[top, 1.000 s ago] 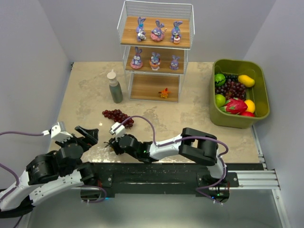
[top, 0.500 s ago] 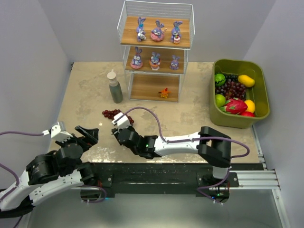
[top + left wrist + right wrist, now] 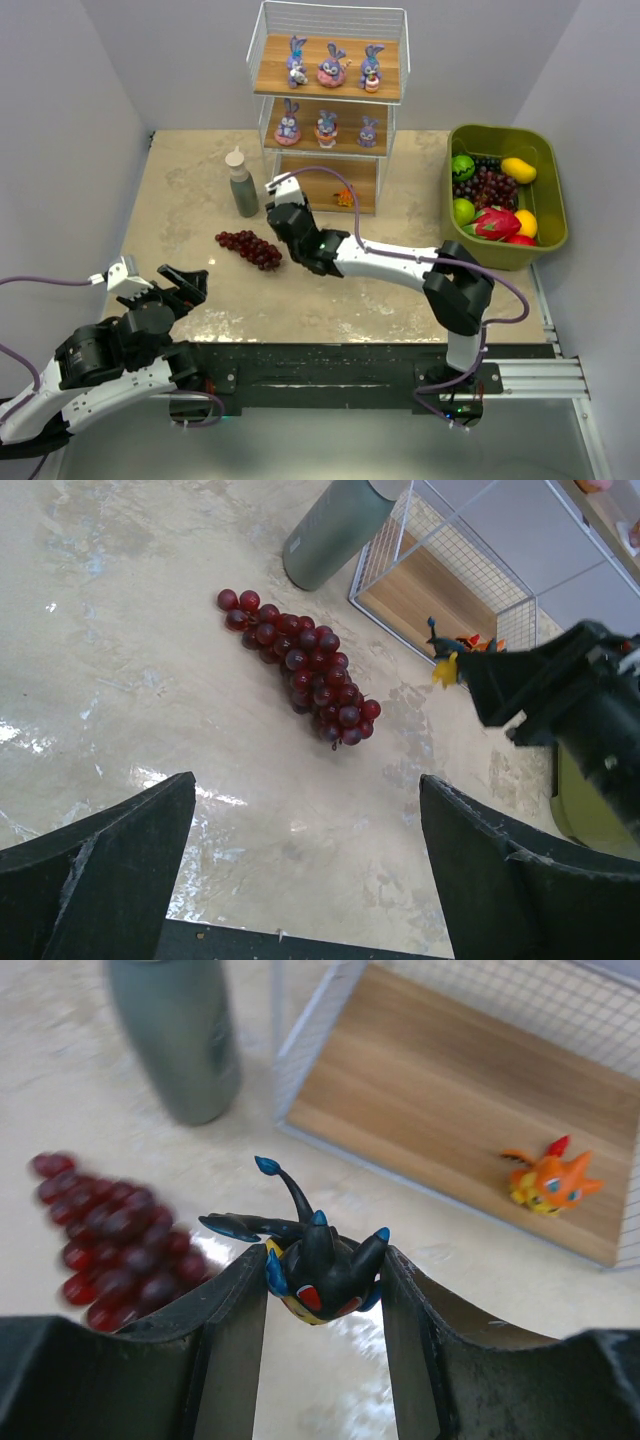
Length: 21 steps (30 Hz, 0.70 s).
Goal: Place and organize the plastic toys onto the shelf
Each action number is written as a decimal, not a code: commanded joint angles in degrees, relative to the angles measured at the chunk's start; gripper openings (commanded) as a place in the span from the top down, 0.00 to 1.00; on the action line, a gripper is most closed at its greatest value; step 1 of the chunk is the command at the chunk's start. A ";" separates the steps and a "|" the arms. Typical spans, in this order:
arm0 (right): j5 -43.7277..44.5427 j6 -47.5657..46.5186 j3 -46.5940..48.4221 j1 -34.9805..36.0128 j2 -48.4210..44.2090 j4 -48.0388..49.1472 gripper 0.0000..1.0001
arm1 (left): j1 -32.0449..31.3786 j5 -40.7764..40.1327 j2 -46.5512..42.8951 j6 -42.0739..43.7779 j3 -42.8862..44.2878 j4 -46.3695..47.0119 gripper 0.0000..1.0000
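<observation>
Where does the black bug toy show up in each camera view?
Top external: too small to tell, at the right gripper before the shelf.
Left wrist: black bug toy upper right, at that gripper's tip.
Right wrist: centre, between the fingers.
Shared landmark: grape bunch.

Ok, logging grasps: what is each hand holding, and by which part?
Right hand pinches the black bug toy by its body sides; left hand holds nothing.
</observation>
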 commanded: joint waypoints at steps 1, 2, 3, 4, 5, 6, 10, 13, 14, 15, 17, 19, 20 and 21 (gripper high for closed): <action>-1.24 -4.52 4.63 -4.07 4.16 4.33 0.99 | 0.03 -2.31 0.03 0.30 0.55 1.78 0.02; -1.42 -4.71 5.24 -4.78 5.05 5.30 0.99 | 0.03 -2.31 0.03 0.30 0.55 1.78 0.02; -2.21 -4.89 6.72 -5.40 5.93 5.49 0.99 | 0.03 -2.31 -0.06 0.30 0.47 1.78 0.02; -2.65 -5.41 7.43 -6.45 7.77 5.84 0.99 | 0.03 -2.40 -0.15 0.38 0.55 1.78 0.02; -2.65 -5.50 8.14 -6.89 8.57 6.27 0.99 | 0.03 -2.40 -0.32 0.30 0.47 1.78 0.02; -3.00 -5.76 9.28 -7.24 9.62 6.63 0.99 | 0.03 -2.40 -0.32 0.30 0.47 1.78 0.02; -3.09 -5.94 11.66 -9.53 12.96 7.95 0.99 | 0.03 -2.48 -0.50 0.30 0.47 1.96 0.02; -3.97 -5.68 12.54 -11.02 14.72 9.62 1.00 | 0.03 -2.40 -0.32 0.38 0.47 1.87 0.02; -4.23 -5.59 12.80 -11.46 15.51 9.70 1.00 | 0.03 -2.40 -0.32 0.38 0.47 1.96 0.02; -4.41 -5.24 13.41 -11.73 15.95 9.62 1.00 | 0.03 -2.40 -0.15 0.47 0.47 1.87 0.02; -5.20 -5.15 13.86 -12.52 16.48 9.70 1.00 | 0.03 -2.40 -0.23 0.47 0.47 2.04 0.02; -4.94 -5.33 13.95 -12.78 17.27 10.14 1.00 | 0.03 -2.40 -0.15 0.47 0.47 1.96 0.02; -4.94 -5.41 14.12 -12.87 17.71 10.32 1.00 | 0.03 -2.40 -0.23 0.47 0.47 2.04 0.02; -4.42 -5.68 14.56 -13.05 18.32 10.41 1.00 | 0.03 -2.40 -0.15 0.56 0.38 2.04 0.02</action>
